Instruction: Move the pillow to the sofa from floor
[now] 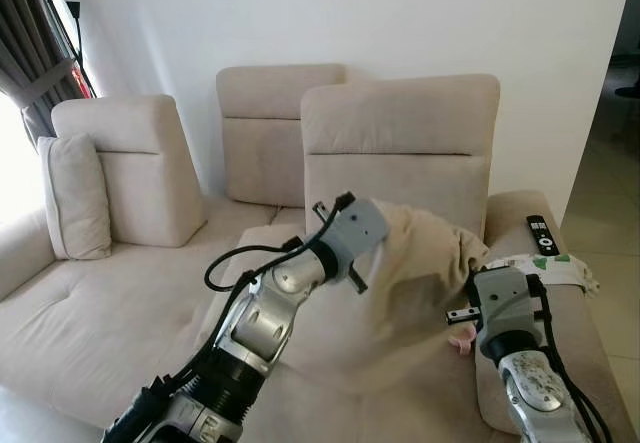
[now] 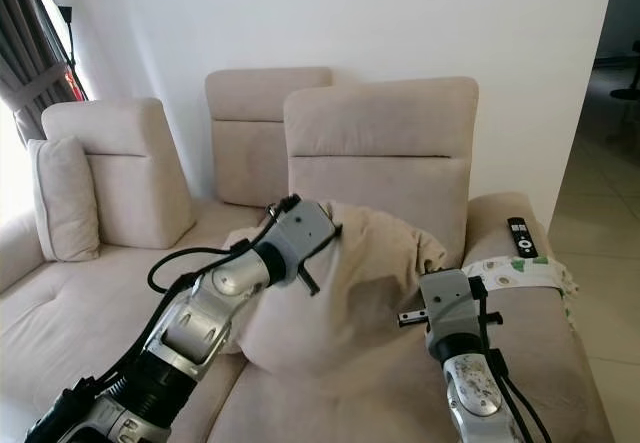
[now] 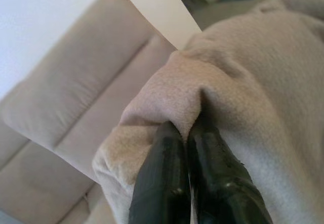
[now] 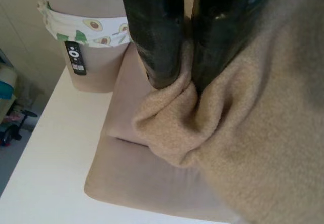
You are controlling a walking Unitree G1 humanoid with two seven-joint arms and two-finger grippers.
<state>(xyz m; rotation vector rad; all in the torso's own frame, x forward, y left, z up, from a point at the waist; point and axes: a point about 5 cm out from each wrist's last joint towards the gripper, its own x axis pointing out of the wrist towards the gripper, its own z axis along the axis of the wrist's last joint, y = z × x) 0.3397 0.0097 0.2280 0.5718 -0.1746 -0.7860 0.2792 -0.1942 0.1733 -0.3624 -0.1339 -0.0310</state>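
Far left on the sofa (image 1: 90, 323) a small cushion (image 1: 72, 195) leans upright against the armrest, out of the way of the seat we are aiming for. Moving right, our left pincer (image 3: 188, 133) has its two black fingers pressed together on a bunched fold at the left corner of the beige pillow (image 1: 410, 293); pinching a corner gives purchase on fabric too bulky to span. The pillow is off the floor, hanging between both arms over the sofa's right-hand seat, with its lower edge at or just above the cushion; we cannot tell if it touches. Its top slumps toward the tall backrest (image 1: 400, 143). Further right, our right pincer (image 4: 190, 85) clamps the opposite corner in the same way, so the load stays spread and level. At the far right, a patterned cloth (image 1: 545, 268) drapes the armrest and a remote (image 1: 541, 234) lies just beyond it, clear of the drop spot. We judge the placing nearly done, release remaining.
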